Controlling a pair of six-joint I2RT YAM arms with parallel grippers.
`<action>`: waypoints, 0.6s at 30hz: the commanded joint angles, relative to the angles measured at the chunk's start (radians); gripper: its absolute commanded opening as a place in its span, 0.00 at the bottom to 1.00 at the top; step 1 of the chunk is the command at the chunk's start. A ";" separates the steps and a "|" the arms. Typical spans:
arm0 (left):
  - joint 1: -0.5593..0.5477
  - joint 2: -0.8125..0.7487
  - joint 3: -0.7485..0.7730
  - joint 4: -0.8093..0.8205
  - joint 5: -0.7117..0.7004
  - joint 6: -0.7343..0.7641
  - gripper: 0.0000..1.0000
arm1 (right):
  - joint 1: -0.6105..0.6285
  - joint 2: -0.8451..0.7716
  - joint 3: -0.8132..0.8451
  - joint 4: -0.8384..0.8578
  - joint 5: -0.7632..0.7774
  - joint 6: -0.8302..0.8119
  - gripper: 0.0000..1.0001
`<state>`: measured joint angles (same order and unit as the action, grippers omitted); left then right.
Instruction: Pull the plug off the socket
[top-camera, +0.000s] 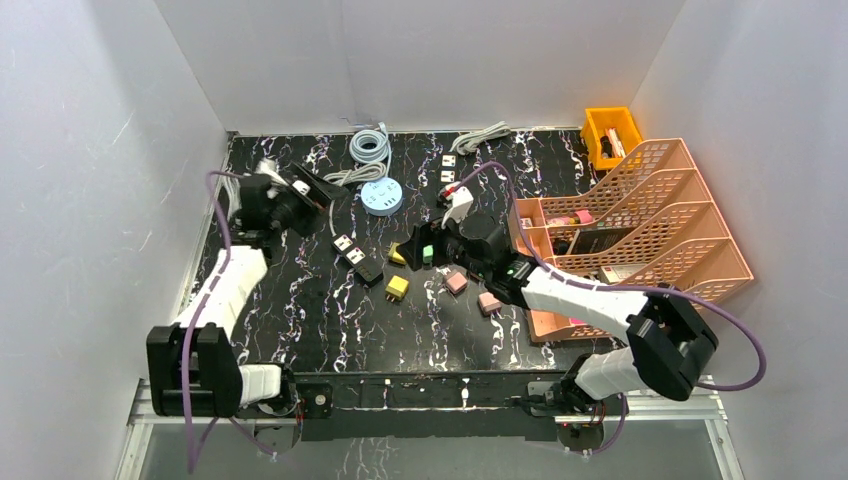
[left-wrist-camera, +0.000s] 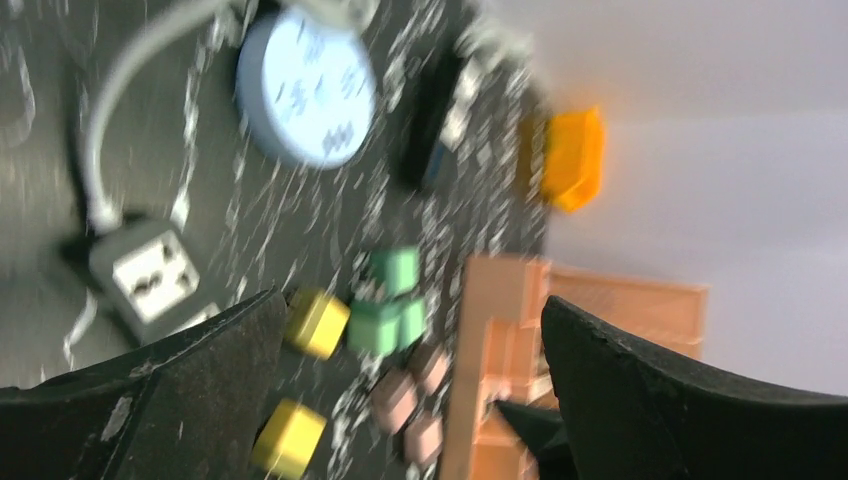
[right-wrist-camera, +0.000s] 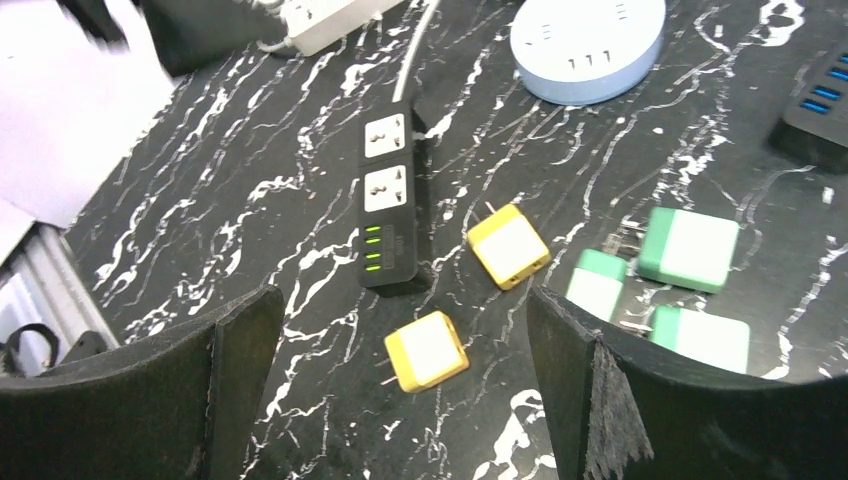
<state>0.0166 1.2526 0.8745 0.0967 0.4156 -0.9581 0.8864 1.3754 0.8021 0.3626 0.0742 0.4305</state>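
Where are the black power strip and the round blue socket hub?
black power strip (right-wrist-camera: 388, 195), right wrist view, lower socket face.
round blue socket hub (right-wrist-camera: 588, 40), right wrist view, top face centre.

Black power strip (right-wrist-camera: 390, 205) lying flat, long axis running 12 to 6 o'clock in the right wrist view. Two white sockets (right-wrist-camera: 385, 187) toward the 12 o'clock end, both empty; row of green lights (right-wrist-camera: 374, 250) toward the 6 o'clock end. Yellow plug (right-wrist-camera: 508, 245) loose at 3 o'clock of the lit end, near but apart. Second yellow plug (right-wrist-camera: 427, 350) at 6 o'clock of the strip, flat, prongs free, pointing to 8 o'clock.
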 joint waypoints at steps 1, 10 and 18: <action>-0.180 0.049 -0.074 -0.301 -0.075 0.124 0.98 | 0.002 -0.057 -0.032 -0.027 0.108 -0.036 0.98; -0.333 0.166 -0.120 -0.411 -0.315 0.170 0.98 | 0.001 -0.131 -0.094 -0.043 0.153 -0.057 0.98; -0.397 0.427 0.177 -0.598 -0.473 0.100 0.98 | 0.000 -0.167 -0.152 -0.058 0.166 -0.067 0.98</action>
<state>-0.3374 1.5867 0.9104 -0.3546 0.0723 -0.8204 0.8864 1.2552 0.6758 0.2859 0.2085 0.3843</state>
